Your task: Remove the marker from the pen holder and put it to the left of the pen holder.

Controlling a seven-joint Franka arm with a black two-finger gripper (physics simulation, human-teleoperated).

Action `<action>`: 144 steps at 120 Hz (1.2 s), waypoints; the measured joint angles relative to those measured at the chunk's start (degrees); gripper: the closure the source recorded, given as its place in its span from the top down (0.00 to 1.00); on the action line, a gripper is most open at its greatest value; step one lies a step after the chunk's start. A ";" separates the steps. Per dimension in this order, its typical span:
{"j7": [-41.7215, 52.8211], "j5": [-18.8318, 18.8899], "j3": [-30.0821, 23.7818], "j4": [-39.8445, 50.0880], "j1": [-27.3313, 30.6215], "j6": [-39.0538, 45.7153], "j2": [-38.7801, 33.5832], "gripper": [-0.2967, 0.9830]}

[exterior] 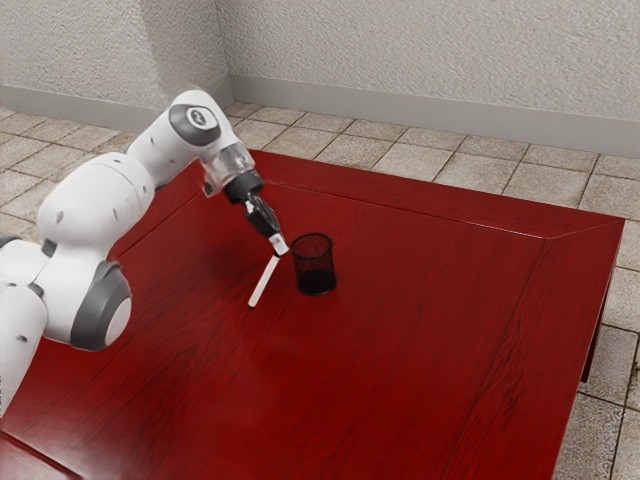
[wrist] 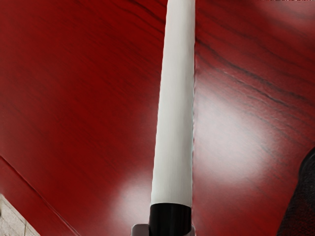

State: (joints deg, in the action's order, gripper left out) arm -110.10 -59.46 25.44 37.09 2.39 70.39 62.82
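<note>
Extraction looks done, placing is the step in hand: marker (wrist: 174,113) is out of the pen holder (exterior: 315,268), slanting down from the gripper (exterior: 281,248), just beside the holder on the exterior view's left. Gripper is clamped on the marker's black end, a finger on each side. Holder is upright, nearer the table's (exterior: 420,390) far edge than its near one. Can't tell if the marker's low end touches wood. Next move, my read: ease down, lay it along the tabletop, release, back off clear of the holder's wall. Risk: let go while tilted and it drops or rolls. Count: one marker, one pen holder, one table, one arm (exterior: 95,205).
</note>
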 joint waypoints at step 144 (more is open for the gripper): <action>10.47 13.03 -13.99 19.25 4.99 29.09 -17.75 0.74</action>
State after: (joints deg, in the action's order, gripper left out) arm -99.63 -46.43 11.46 56.34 7.38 99.48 45.07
